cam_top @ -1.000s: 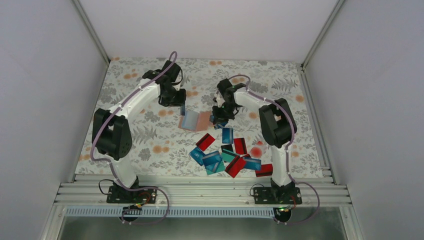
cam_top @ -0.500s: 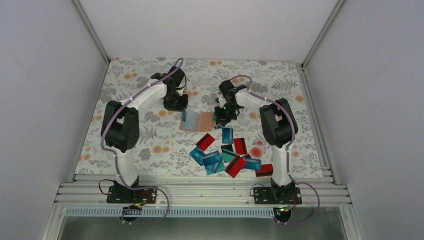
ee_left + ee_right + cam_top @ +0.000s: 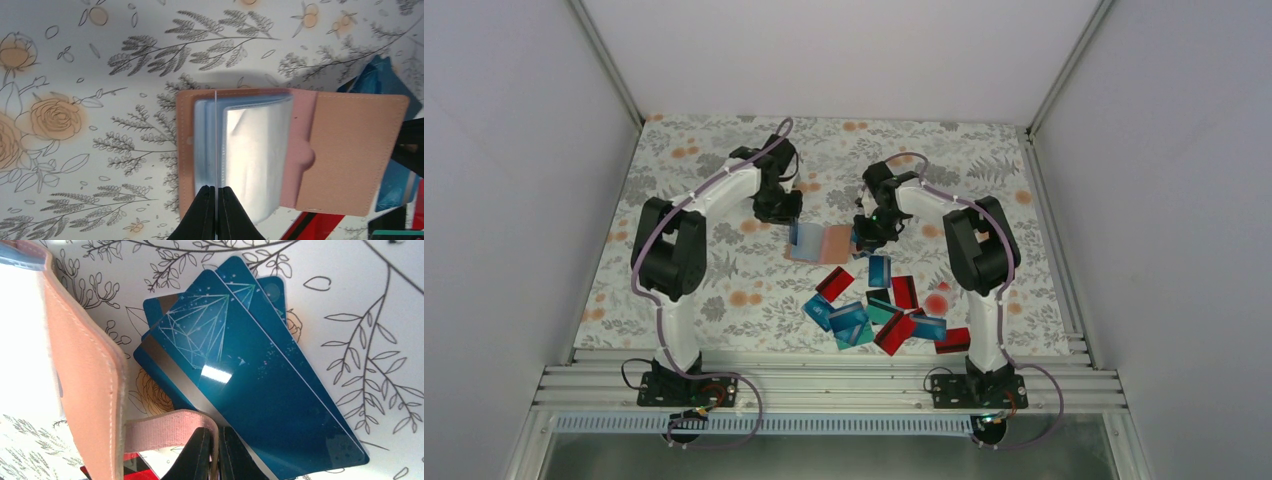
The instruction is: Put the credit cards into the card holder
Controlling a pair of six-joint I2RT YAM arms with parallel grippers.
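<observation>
Leather in a pink-tan shade marks the card holder (image 3: 821, 243), which lies open like a book on the floral surface (image 3: 704, 200), between the two arms and toward the far half. In the left wrist view the card holder (image 3: 350, 150) shows a stack of clear sleeves (image 3: 250, 150) on its left half and a plain cover on its right.

The left end effector (image 3: 215, 200) is pressed closed on a held card (image 3: 216, 140), seen edge-on as a thin pale line standing upright over the sleeves. From above, the left end effector (image 3: 790, 216) sits at the holder's left far corner.

The right end effector (image 3: 864, 236) is at the holder's right edge. Its wrist view shows the right end effector (image 3: 214, 445) clamped on a narrow pink-tan strip (image 3: 165, 432) of the card holder (image 3: 90, 370). Just beside that grip, three blue-teal cards (image 3: 240, 385) lie fanned and overlapping on the surface, each printed with a pale diamond outline.

Nearer the arm bases, the loose cards (image 3: 874, 310) in red, blue and teal lie scattered and partly overlapping, close to the holder's near edge.
</observation>
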